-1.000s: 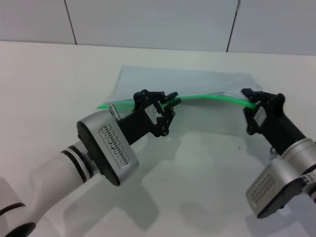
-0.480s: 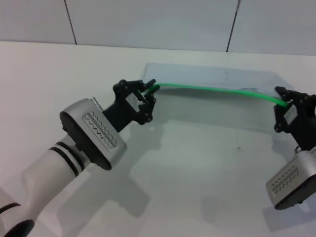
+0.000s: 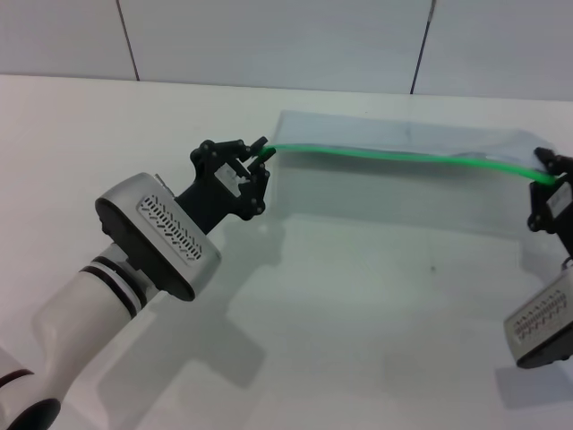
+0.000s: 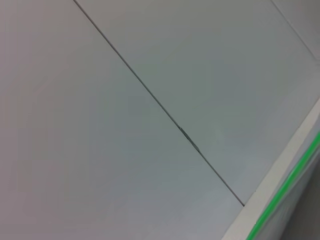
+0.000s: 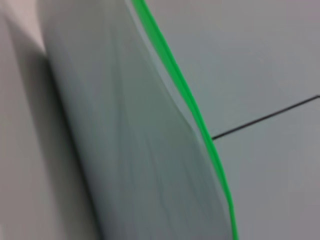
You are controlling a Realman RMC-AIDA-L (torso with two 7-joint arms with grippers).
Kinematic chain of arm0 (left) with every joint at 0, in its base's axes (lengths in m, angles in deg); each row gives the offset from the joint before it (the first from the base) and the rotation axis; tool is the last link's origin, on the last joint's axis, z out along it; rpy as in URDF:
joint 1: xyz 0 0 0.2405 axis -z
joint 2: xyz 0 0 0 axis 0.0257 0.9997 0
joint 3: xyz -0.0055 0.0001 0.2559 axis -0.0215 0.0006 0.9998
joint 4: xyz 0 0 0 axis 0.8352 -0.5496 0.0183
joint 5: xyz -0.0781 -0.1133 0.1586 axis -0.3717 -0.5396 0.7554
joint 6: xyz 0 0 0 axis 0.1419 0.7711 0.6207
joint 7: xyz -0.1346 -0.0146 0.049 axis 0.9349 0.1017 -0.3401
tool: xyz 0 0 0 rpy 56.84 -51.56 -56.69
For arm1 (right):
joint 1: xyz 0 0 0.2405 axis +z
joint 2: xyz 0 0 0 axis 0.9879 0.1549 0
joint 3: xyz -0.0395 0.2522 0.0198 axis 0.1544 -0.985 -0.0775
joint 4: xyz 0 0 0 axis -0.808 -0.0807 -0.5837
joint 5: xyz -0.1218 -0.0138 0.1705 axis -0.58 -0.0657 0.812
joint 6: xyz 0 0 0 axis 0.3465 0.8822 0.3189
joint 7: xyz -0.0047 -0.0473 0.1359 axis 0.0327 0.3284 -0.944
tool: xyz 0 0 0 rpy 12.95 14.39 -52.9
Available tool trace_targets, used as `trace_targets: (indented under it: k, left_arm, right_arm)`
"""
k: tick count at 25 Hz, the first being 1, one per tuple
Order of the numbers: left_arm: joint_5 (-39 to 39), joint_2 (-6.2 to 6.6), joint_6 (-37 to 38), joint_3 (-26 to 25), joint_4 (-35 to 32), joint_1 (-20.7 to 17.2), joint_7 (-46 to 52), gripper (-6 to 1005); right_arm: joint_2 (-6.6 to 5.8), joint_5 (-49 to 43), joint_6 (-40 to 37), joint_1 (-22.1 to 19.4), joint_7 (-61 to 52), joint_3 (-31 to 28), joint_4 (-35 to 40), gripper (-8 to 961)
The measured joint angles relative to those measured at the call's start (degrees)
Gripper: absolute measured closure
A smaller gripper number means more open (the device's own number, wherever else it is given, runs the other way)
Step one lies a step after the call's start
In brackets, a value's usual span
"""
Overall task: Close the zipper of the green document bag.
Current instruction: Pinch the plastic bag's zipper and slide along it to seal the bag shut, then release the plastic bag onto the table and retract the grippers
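Note:
The green document bag (image 3: 403,193) hangs above the white table, stretched between my two grippers, with its pale translucent sheet drooping below the top edge. The zipper (image 3: 403,158) runs along that top edge as a thin, nearly straight bright green line. My left gripper (image 3: 262,150) is shut on the zipper's left end. At the picture's right border my right gripper (image 3: 553,179) is shut on the right end of the green edge. I cannot make out the slider tab. The left wrist view shows a short stretch of the zipper (image 4: 285,192). The right wrist view shows the zipper (image 5: 190,102) edging the bag (image 5: 135,150).
The white table (image 3: 358,313) spreads below the bag and carries only shadows. A pale wall (image 3: 269,36) with dark seams rises behind the table's far edge.
My grippers have moved apart, the left one leftward and the right one rightward. The bag has gone from crumpled to stretched, and the zipper's curve has flattened.

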Motion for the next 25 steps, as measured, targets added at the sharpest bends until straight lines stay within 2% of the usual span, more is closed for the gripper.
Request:
trace_targets:
  k: [5,10,13,15,17,25]
  left_arm:
    - [-0.1,0.02,0.34,-0.74,-0.05,-0.03,0.18,899]
    - [-0.11,-0.15,2.79,-6.35,0.79,-0.48,0.77,898]
    - [-0.11,-0.07,5.37,-7.16,1.11,-0.84,3.56,897]
    - [-0.11,0.0,7.57,-7.17,0.98,-1.26,6.55,896]
    - [-0.11,0.1,9.91,-7.17,0.79,-1.8,9.43,690]
    - [-0.48,0.27,17.28,-7.09,-0.83,-3.36,20.89,378]
  right_arm:
    - [0.31,0.1,-1.91,-0.09,0.05,-0.51,-0.62,931]
    - [0.4,0.1,-4.48,-0.15,-1.26,-1.37,-0.66,931]
    - [0.37,0.1,-5.41,-0.17,-5.34,-2.57,-0.65,932]
    - [0.29,0.11,-6.4,-0.17,-9.22,-2.92,-0.83,819]
    - [0.24,0.13,-7.37,-0.17,-12.97,-3.02,-1.0,720]
    - [0.07,-0.54,-13.87,-0.16,-34.7,-2.36,-0.76,392]
